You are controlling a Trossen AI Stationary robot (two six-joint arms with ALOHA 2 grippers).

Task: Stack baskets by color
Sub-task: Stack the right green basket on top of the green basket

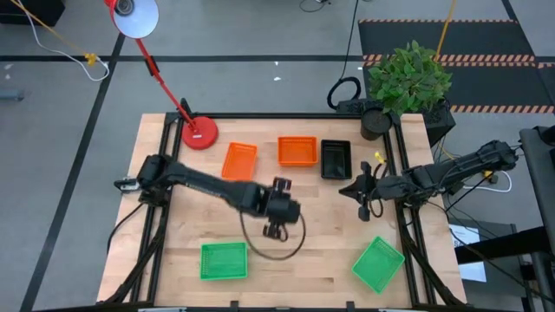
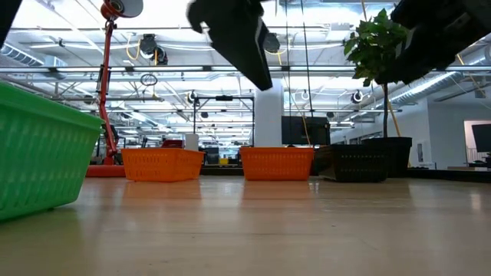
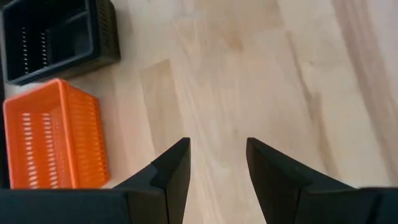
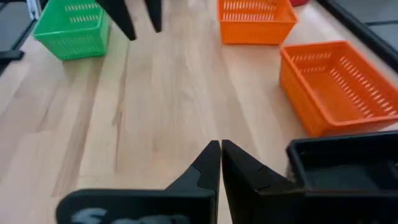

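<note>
From above, the wooden bench (image 1: 286,269) carries five visible baskets. Toward twelve o'clock sits a row of three: an orange basket (image 1: 239,160), a second orange basket (image 1: 297,151) just beside it, and a black basket (image 1: 336,159) at the row's three o'clock end. A green basket (image 1: 224,260) lies toward seven o'clock and a tilted green basket (image 1: 378,263) toward five o'clock, well apart. The left pincer (image 1: 276,230) hangs over the bench's middle with nothing in it; the right pincer (image 1: 364,211) waits near the three o'clock edge. A red lamp base (image 1: 199,133) stands at eleven o'clock and a potted plant (image 1: 408,80) at one o'clock.

At bench height, a green basket (image 2: 42,149) fills the near nine o'clock side, while both orange baskets and the black one line the far edge; dark arms hang in from above.

The left wrist camera shows its own pincer (image 3: 217,158) released, fingers (image 3: 177,165) apart over bare wood, with an orange basket and the black basket beyond.

The right wrist camera shows its pincer (image 4: 221,155) clenched on nothing, the black basket just beside it, two orange baskets and a green one farther off.
</note>
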